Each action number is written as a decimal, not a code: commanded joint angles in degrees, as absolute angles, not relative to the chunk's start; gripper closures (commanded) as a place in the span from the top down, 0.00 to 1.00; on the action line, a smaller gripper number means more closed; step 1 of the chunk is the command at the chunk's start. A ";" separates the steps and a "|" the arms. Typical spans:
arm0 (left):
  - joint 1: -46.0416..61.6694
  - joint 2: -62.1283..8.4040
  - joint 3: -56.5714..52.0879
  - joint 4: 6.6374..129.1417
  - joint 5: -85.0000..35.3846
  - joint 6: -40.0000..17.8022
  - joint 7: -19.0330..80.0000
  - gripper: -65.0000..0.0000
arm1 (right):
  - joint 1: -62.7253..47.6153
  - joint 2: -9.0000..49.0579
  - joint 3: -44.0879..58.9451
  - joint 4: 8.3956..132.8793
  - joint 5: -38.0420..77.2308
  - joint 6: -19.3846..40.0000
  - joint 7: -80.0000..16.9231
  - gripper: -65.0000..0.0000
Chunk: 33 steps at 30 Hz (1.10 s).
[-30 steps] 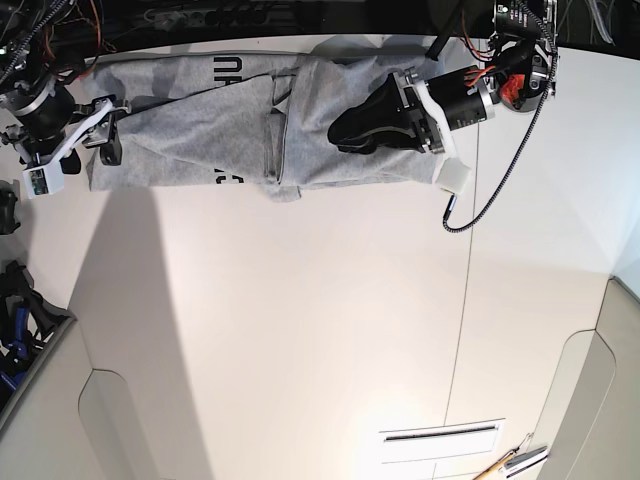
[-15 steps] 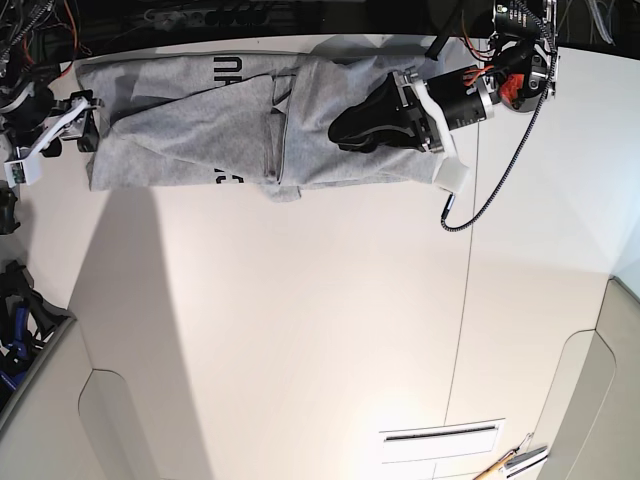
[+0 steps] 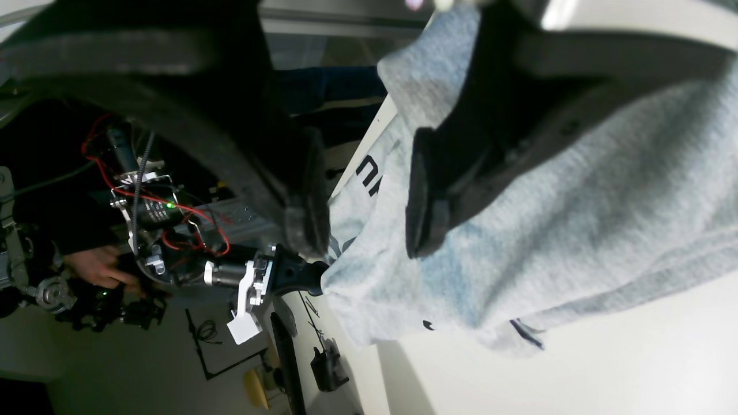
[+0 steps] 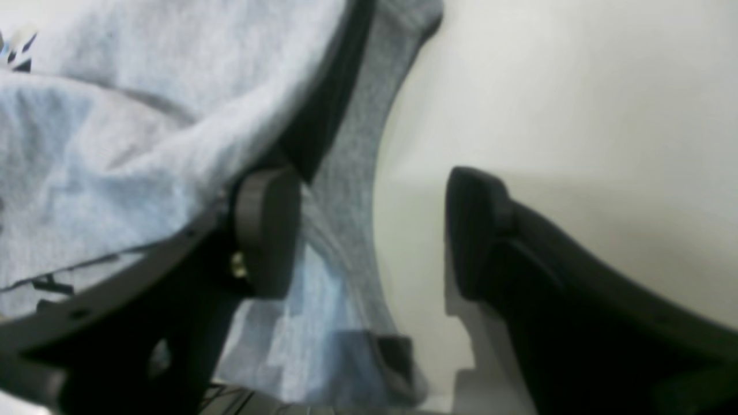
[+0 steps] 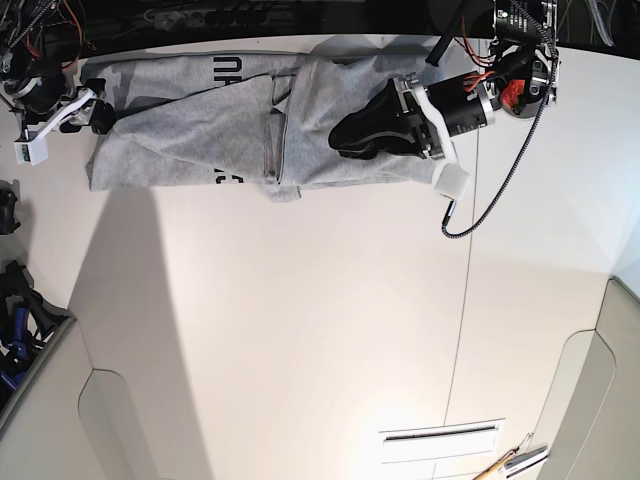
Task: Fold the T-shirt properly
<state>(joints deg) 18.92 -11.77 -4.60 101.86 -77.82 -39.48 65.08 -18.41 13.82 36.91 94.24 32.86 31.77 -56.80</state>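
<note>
Your left hand [image 3: 369, 230] hovers well above the heather-grey cotton T-shirt [image 5: 190, 130], fingers [image 3: 424, 213] parted; both fingers are in the air above the cloth, with nothing between them. In the base view this hand [image 5: 345, 135] is over the shirt's right half, near the right end.

Your right hand [image 4: 372, 230] is spread wide. One finger [image 4: 265, 230] hovers above the shirt's edge; the other stands over bare white worktop [image 4: 576, 104], clear of the cloth. In the base view it [image 5: 95, 110] is at the shirt's left end, near the upper corner.

The T-shirt lies as a long flat band along the far edge of the white worktop [image 5: 300, 330], a seam fold near its middle and black block letters [image 5: 228, 68] showing at its top edge.
</note>
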 commanded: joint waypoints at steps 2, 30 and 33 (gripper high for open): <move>18.24 -12.10 -4.73 102.80 -79.37 -40.00 64.10 0.40 | -18.46 14.57 37.23 94.72 33.71 31.94 -56.58 0.62; 18.09 -12.38 -4.73 102.80 -78.35 -40.00 64.51 0.40 | -18.46 26.89 39.09 94.72 25.76 32.75 -56.60 0.62; 18.09 -12.38 -4.73 102.80 -78.32 -40.00 64.51 0.40 | -18.44 26.76 39.09 94.72 22.87 31.24 -56.80 0.62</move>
<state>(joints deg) 18.39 -12.21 -4.56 101.86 -76.77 -39.48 65.12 -18.57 25.67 38.52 93.89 22.52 31.48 -57.47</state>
